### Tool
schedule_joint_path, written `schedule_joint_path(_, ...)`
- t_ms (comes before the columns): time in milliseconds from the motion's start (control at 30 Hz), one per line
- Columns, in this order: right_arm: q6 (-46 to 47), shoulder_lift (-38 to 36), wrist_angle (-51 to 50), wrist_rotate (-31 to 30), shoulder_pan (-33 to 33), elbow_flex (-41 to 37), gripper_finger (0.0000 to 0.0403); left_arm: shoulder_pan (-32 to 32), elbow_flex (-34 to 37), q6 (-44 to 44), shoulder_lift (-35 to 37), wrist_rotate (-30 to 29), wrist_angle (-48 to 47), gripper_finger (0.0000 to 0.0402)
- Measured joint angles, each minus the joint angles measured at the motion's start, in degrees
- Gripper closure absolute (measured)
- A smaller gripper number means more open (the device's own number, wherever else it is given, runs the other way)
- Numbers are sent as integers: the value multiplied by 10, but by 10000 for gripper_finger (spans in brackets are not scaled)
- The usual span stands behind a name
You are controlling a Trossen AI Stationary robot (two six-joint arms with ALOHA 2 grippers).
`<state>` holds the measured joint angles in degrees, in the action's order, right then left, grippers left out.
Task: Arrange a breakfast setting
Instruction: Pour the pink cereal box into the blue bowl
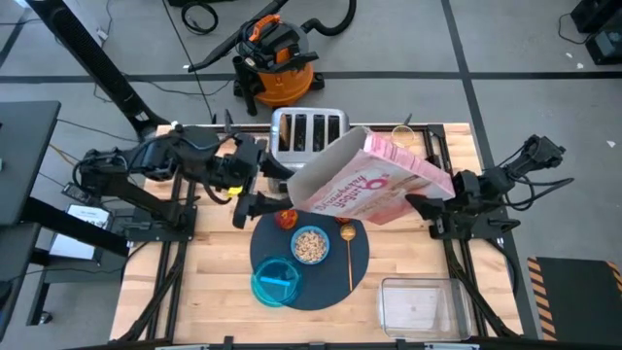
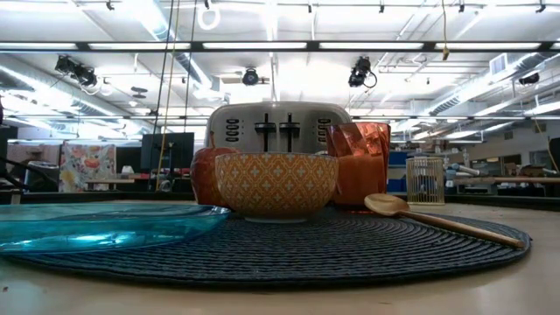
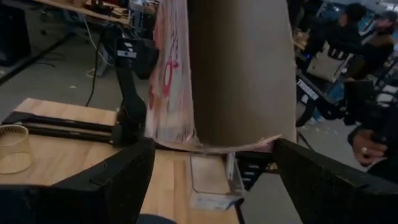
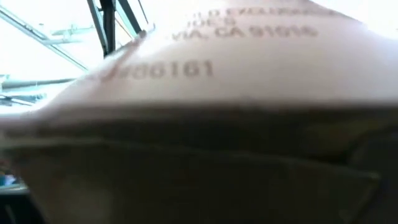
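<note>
The pink-and-white cereal box (image 1: 374, 185) hangs tilted over the table, its open end with a brown flap (image 1: 326, 165) held high; the small bowl (image 1: 310, 244) holds cereal. The bowl, the blue plate (image 1: 276, 282), the gold spoon (image 1: 348, 253) and the red apple (image 1: 286, 218) sit on the round dark mat (image 1: 326, 287). The copper cup (image 2: 359, 162) shows in the low view, and its edge in the high view. A slice of bread shows in the toaster's left slot. My right gripper (image 1: 428, 202) is shut on the box. My left gripper (image 1: 282, 187) is open, its fingers on either side of the box's open end (image 3: 239, 74), apart from it. My right gripper holds the cereal box by its closed bottom end (image 1: 420, 194), coming level from the table's right side. The box itself fills the right wrist view and hides the fingers. The box is lifted clear of the table and slants up toward its open end.
The steel toaster (image 1: 309, 129) stands behind the mat at the far edge. A gold wire cup (image 1: 401, 131) stands to its right. A clear plastic tub (image 1: 420, 304) sits at the near right corner. People show in the room beyond the table.
</note>
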<state>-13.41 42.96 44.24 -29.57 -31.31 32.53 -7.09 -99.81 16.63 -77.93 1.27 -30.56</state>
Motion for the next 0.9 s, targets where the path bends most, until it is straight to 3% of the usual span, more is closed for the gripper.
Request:
schedule_joint_path(600,72,-3,-40,40,-12,0,237,1,2,17,22,14,-66,68)
schedule_joint_path(900,78,1,-68,38,-11,0,237,1,0,15,16,8,-28,68)
